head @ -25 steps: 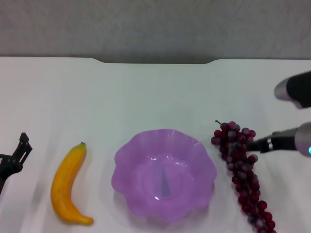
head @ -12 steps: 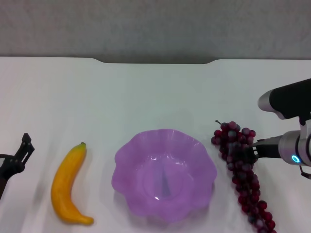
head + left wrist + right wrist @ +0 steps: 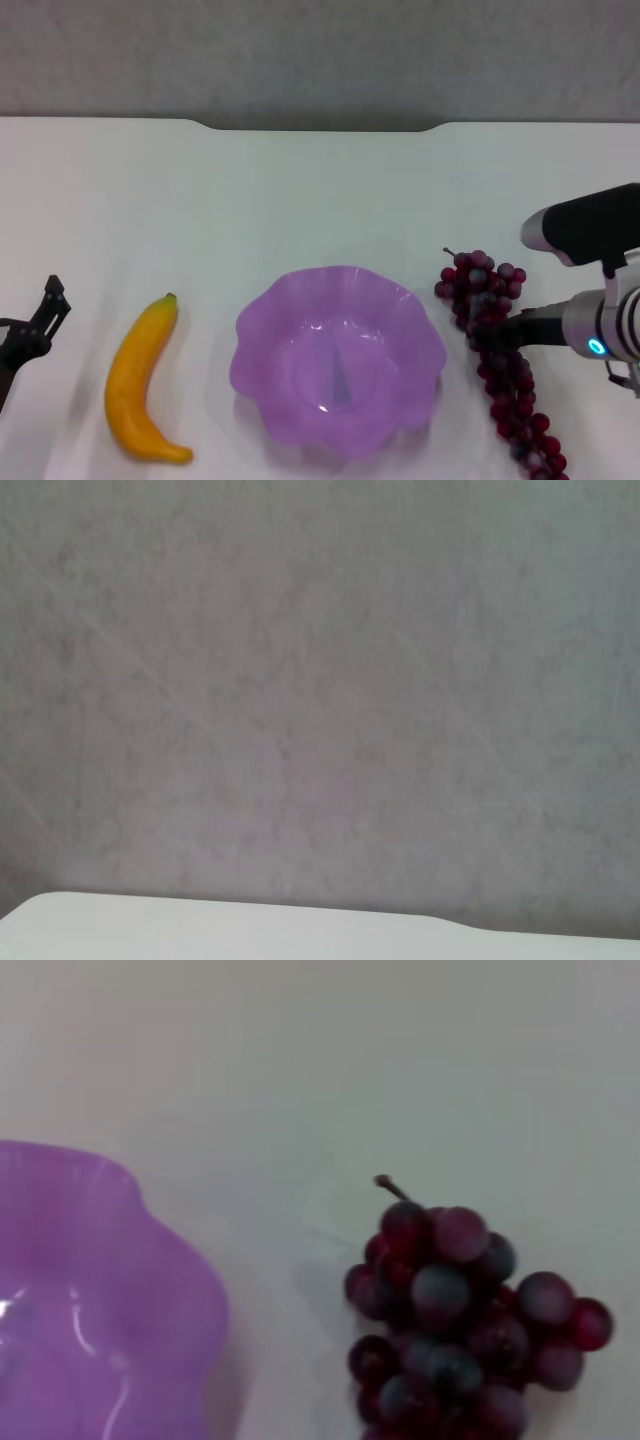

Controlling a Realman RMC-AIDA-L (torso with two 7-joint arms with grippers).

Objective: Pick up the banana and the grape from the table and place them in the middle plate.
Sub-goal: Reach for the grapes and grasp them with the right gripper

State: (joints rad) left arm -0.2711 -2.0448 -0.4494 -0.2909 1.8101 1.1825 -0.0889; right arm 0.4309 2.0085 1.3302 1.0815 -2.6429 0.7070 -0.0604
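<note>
Head view: grape (image 3: 497,360) long dark red-purple bunch, thin stem, some frosted.

No legible text, labels or numbers anywhere (plain surfaces in every view).

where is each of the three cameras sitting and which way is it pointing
Head view: on the robot's head, looking forward and down at the table, banana, middle plate and grape; left gripper and right gripper both show.
Left wrist view: on the left wrist, facing a grey wall over the table's far edge; no body parts show.
Right wrist view: on the right wrist, over the grape; no fingers show.
Shared: head and right wrist views both show grape and plate.
</note>
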